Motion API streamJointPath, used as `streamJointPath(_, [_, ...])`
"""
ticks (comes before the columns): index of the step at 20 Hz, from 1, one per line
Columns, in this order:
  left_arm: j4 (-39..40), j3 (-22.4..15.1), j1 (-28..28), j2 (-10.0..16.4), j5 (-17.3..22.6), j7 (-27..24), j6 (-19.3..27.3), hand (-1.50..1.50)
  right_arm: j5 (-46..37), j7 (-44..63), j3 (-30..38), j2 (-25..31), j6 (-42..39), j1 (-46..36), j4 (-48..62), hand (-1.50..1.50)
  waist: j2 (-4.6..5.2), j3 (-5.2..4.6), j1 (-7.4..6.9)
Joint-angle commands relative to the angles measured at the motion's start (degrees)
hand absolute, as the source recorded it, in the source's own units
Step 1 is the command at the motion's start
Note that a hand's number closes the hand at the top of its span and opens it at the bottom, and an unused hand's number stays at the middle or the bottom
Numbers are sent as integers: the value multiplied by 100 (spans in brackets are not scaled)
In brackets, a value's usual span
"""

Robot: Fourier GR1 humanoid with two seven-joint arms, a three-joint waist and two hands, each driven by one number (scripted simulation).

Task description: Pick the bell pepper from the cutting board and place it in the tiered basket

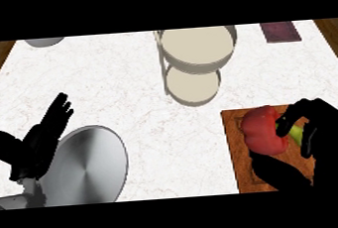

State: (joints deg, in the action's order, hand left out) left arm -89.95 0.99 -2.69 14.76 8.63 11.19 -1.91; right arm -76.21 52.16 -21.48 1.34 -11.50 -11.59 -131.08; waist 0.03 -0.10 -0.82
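One grasp made, carry not yet done.
Right hand (327, 134) curls round the red bell pepper (262, 129), which is at the cutting board (234, 151); the tiered basket (198, 64) stands well apart, without it. Left hand (31, 150) rests open at the left.

Red bell pepper (263, 129), brown cutting board (239, 168)

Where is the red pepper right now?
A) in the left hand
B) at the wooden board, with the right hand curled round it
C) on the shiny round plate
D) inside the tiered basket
B: the bell pepper is at the cutting board, with the right hand curled round it.
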Motion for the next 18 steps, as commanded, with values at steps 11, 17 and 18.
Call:
streamJointPath(11, [135,214,-257,129,17,120,-230,0,995,1417,472,-132,905,-3750,3750,150,9,5,-40])
streamJointPath(17, [193,124,-235,-93,-161,68,-64,0,1289,1248,929,-132,1168,-4084,4752,150,7,7,4])
streamJointPath(18, [121,118,-208,-42,-124,149,-136,0,1357,1284,773,-132,1610,-4120,5214,150,16,7,-43])
